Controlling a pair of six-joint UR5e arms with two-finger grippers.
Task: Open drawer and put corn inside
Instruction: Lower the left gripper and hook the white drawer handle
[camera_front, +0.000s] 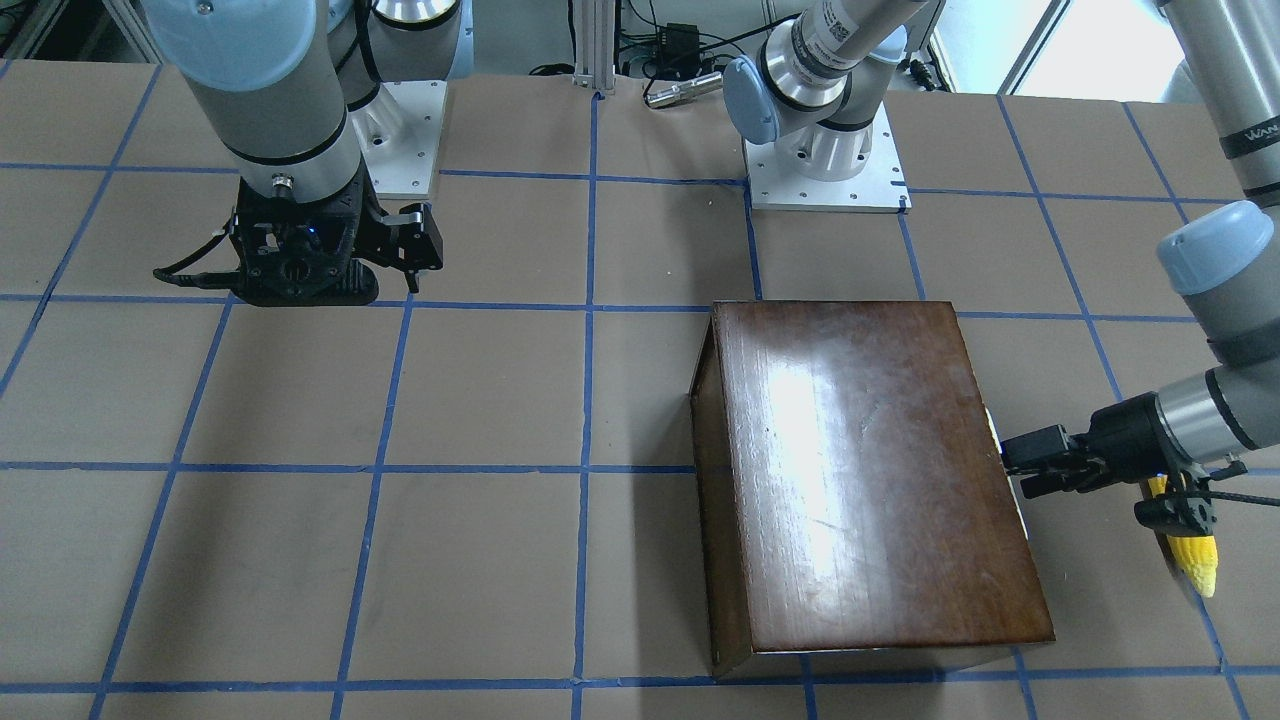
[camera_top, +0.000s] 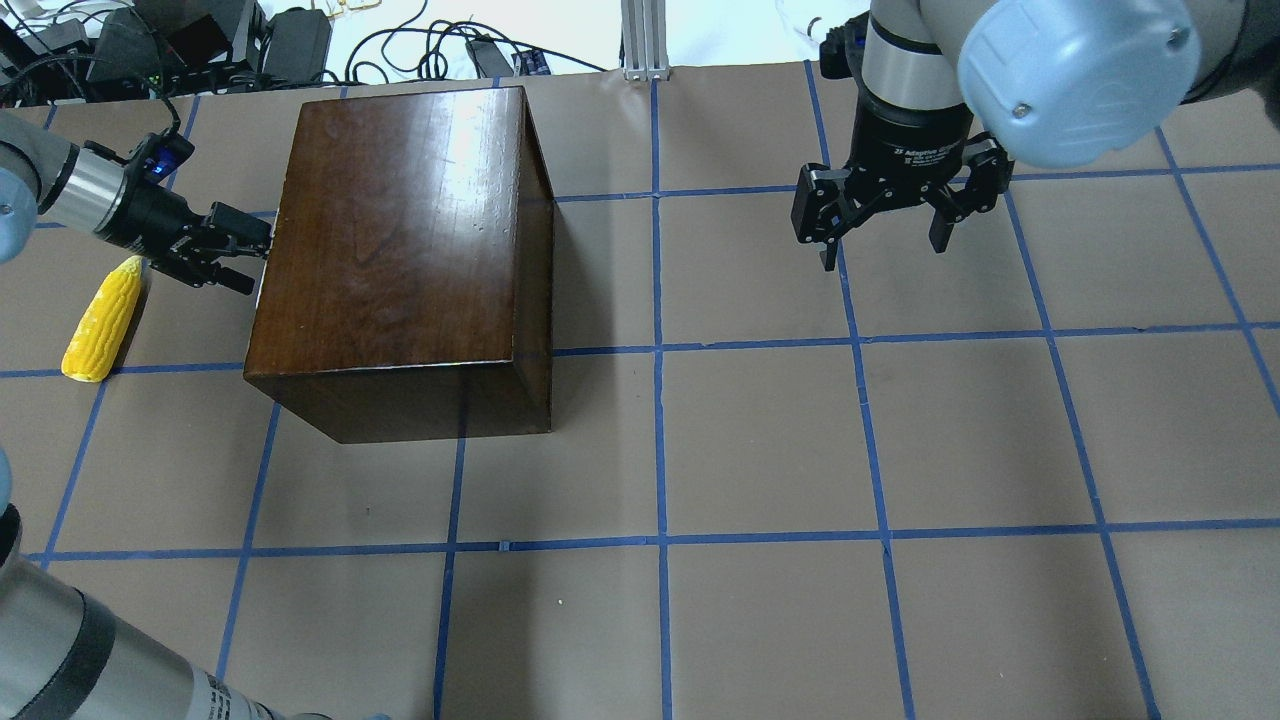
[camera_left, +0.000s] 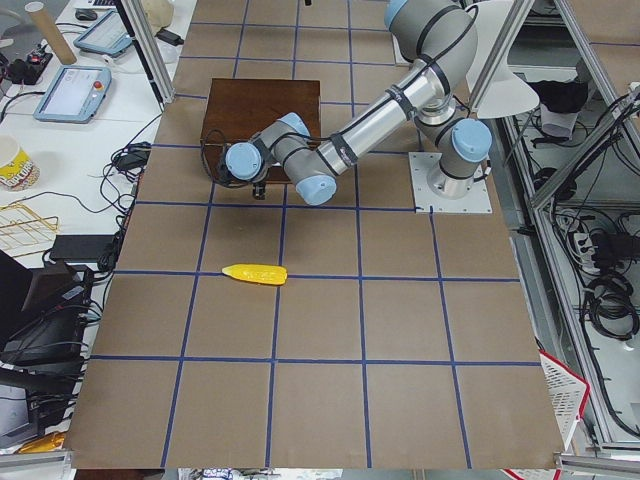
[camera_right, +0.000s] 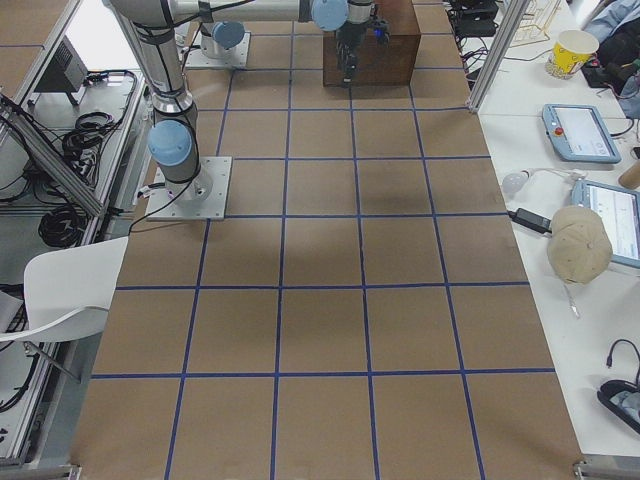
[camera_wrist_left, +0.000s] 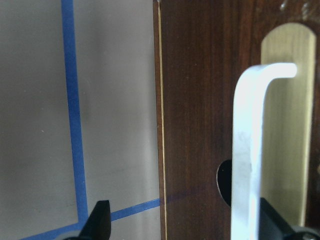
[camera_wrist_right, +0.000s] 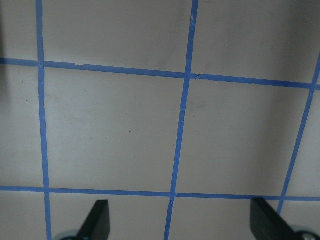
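The dark brown wooden cabinet (camera_top: 400, 220) stands on the table's left half in the overhead view. Its drawer front (camera_wrist_left: 200, 100) faces left and looks pushed in. The drawer front carries a white handle (camera_wrist_left: 247, 150) on a brass plate. My left gripper (camera_top: 255, 262) is open and level with that front. In the left wrist view the handle lies between its fingers, close to the right one. The yellow corn (camera_top: 103, 320) lies on the table just left of the left gripper, apart from it. My right gripper (camera_top: 885, 250) is open and empty, hanging over bare table far to the right.
The table is brown paper with a blue tape grid (camera_top: 660, 350). The two arm base plates (camera_front: 825, 170) sit at the robot's edge. Cables and electronics (camera_top: 150, 40) lie beyond the far edge behind the cabinet.
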